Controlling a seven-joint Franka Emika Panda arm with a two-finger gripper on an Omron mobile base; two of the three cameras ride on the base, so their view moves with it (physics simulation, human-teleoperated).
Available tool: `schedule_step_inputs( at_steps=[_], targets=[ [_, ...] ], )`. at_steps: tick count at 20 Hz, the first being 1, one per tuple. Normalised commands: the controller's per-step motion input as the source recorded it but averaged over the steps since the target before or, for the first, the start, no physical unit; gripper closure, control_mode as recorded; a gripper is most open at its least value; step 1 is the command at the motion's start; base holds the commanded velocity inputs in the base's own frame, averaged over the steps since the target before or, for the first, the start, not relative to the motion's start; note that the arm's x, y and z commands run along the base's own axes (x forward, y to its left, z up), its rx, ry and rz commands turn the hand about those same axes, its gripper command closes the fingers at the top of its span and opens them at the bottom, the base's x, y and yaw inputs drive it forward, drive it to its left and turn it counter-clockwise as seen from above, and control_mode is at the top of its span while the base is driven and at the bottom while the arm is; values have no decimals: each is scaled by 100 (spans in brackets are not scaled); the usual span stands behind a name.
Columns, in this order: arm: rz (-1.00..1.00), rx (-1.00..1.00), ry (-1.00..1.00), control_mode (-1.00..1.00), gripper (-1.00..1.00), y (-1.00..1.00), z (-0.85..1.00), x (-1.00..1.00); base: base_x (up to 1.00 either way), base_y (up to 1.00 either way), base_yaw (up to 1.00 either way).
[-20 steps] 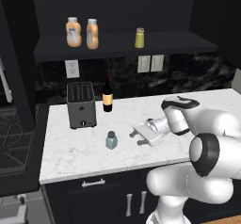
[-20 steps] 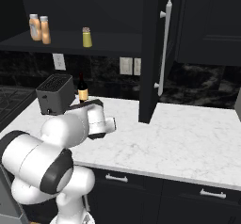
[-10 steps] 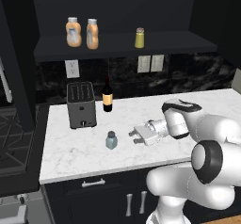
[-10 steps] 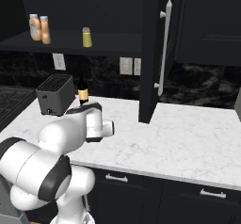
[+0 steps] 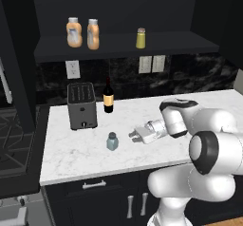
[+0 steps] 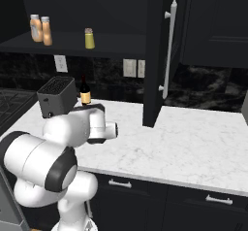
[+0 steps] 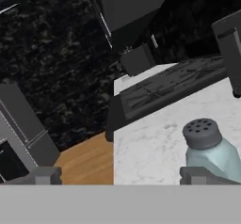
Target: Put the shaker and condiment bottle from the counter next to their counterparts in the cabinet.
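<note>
**Closing in on the shaker**

My hand (image 5: 135, 136) has swung lower and leftward along the surface (image 5: 76, 158), fingers spread wide and empty. The shaker (image 5: 112, 141) stands upright just beside my fingertips, not yet between them. Both orange bottles (image 5: 73, 32) already stand in the cabinet (image 5: 180, 42), so the shaker comes next.

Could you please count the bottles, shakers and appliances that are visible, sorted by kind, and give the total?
Orange condiment bottles: 2
Wine bottle: 1
Shakers: 2, yellow-green shaker, blue-grey shaker
Toaster: 1
Total: 6
</note>
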Motion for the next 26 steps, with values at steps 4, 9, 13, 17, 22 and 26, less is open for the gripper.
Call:
schedule_step_inputs(
  at_steps=[4, 9, 13, 17, 22, 26],
  targets=[
    [0, -13, 0, -100, -100, 0, -41, 1, 0, 0, 0],
    [-1, -15, 0, -100, -100, 0, -36, 8, 0, 0, 0],
    [-2, -6, 0, -100, -100, -1, -6, 11, 0, 0, 0],
    [-1, -4, 0, -100, -100, -2, 0, 27, 0, 0, 0],
    [0, -4, -2, -100, -100, 0, 10, 52, 0, 0, 0],
    [0, -8, -11, -100, -100, 0, 6, 56, 0, 0, 0]
  ],
)
